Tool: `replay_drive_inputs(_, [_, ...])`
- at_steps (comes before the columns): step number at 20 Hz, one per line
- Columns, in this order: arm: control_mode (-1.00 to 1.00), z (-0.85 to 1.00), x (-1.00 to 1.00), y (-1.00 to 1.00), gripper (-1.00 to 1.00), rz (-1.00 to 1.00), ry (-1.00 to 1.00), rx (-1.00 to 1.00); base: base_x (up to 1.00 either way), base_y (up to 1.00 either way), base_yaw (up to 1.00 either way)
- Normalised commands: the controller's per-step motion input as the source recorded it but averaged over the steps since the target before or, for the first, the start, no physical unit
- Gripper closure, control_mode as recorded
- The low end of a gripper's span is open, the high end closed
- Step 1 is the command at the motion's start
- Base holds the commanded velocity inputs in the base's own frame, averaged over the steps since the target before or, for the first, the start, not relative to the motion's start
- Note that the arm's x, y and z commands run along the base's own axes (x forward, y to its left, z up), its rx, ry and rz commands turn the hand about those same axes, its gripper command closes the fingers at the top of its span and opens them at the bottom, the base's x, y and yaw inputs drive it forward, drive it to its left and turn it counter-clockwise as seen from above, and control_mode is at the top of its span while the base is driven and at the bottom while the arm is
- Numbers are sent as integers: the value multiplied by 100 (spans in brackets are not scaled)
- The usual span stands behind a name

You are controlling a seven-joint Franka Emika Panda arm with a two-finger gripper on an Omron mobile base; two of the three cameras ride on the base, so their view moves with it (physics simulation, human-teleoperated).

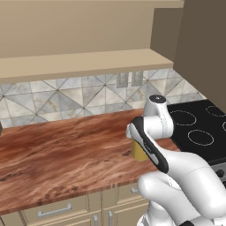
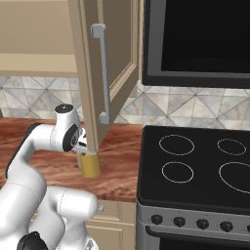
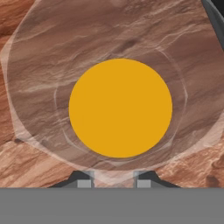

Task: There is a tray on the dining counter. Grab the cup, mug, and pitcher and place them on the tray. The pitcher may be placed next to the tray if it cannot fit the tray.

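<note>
The pitcher (image 3: 120, 108), clear glass holding orange-yellow liquid, stands upright right under my hand. In the hand view I look straight down into it. My gripper (image 3: 113, 183) is open at the pitcher's near rim, one fingertip on each side of the glass. From the base views the pitcher (image 1: 138, 153) (image 2: 90, 167) shows as a yellow column below the wrist, at or just above a wood counter with beige cabinets (image 1: 66, 154). My gripper (image 2: 84, 149) sits at its top, partly hidden by the arm. The tray, dining counter, cup and mug are out of view.
A black cooktop (image 1: 198, 128) (image 2: 195, 161) adjoins the counter on the right, close to the pitcher. An open upper cabinet door (image 2: 105, 73) with a long handle hangs just above and in front of the hand. A tiled backsplash (image 1: 66, 97) runs behind.
</note>
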Motion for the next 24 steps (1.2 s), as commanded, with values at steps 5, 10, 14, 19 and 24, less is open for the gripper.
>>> replay_drive_inputs(5, [-100, 2, 0, 0, 100, 0, 0, 0, 0, 0, 0])
replay_drive_inputs(10, [-100, 14, -1, 0, 100, 0, 0, 0, 0, 0, 0])
replay_drive_inputs(14, [-100, 23, -10, 0, 100, 0, -1, 0, 0, 0, 0])
replay_drive_inputs(19, [-100, 23, -40, 0, 100, 4, -5, 0, 0, 0, 0])
replay_drive_inputs(24, [-100, 30, -49, 0, 100, 7, -4, 0, 0, 0, 0])
